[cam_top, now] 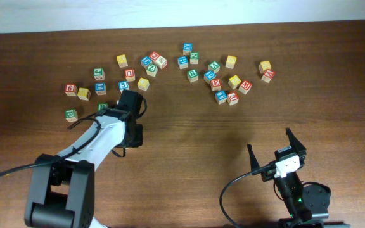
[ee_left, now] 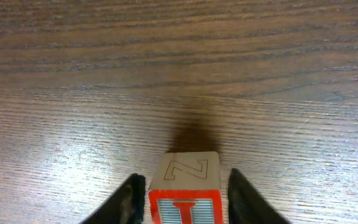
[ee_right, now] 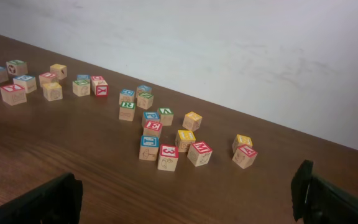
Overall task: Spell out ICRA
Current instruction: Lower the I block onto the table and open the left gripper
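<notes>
- Left gripper (ee_left: 185,183): points down at the table (cam_top: 195,145), left of its middle, on the near-edge side of the left group of blocks (cam_top: 100,88).
- Its two fingers (ee_left: 133,199) stand part-way open on either side of the I block (ee_left: 185,208). They are very close to its sides, and I cannot tell whether they press on it or just clear it.
- I block: wooden cube sitting flat on the table, with a red I on the face toward the wrist camera and an outlined Z on one side. In the overhead view it is hidden under the left arm.
- Right gripper (cam_top: 269,139): jaws spread wide and holding nothing, near the table's near edge toward the right corner. It is well apart from all the blocks.
- Right group of blocks (cam_top: 217,82): scattered toward the far edge, right of the middle, with red, green, blue and yellow faces. The right wrist view shows them too.
- Both groups have yellow-faced cubes, and red- and green-lettered ones. The letters are too small to pick out the R, the A or the C block.
</notes>
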`<state>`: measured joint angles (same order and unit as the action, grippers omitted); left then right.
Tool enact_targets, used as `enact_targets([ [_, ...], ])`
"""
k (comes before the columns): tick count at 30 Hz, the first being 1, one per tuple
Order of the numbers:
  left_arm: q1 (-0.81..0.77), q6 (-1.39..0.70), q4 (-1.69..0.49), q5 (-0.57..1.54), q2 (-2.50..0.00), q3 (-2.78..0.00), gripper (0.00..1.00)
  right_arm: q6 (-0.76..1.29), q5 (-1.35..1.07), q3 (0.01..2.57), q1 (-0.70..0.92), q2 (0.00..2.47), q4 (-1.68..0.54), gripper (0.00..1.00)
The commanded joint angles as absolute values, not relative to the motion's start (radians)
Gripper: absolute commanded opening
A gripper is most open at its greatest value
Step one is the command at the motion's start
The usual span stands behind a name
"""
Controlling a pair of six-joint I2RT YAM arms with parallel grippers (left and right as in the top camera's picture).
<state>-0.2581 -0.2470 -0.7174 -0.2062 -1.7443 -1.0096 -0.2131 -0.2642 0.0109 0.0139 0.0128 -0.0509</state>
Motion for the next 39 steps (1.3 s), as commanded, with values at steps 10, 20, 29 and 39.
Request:
enact_targets([
  [10, -0.259, -0.237, -0.708, -0.233, -1.744, -1.002, 0.31, -0.209, -0.277, 0.006, 0.020, 0.006, -0.056, 0.98],
  [20, -0.260, -0.237, -0.727, -0.200, -1.744, -1.002, 0.29, -0.209, -0.277, 0.006, 0.020, 0.006, -0.056, 0.99],
  [29, -0.259, -0.237, -0.715, -0.262, -1.744, -1.002, 0.24, -0.209, -0.277, 0.006, 0.020, 0.006, -0.056, 0.98],
  [39, -0.259, -0.237, -0.708, -0.259, -1.744, -1.002, 0.47, -0.209, -0.277, 0.006, 0.020, 0.006, -0.056, 0.98],
])
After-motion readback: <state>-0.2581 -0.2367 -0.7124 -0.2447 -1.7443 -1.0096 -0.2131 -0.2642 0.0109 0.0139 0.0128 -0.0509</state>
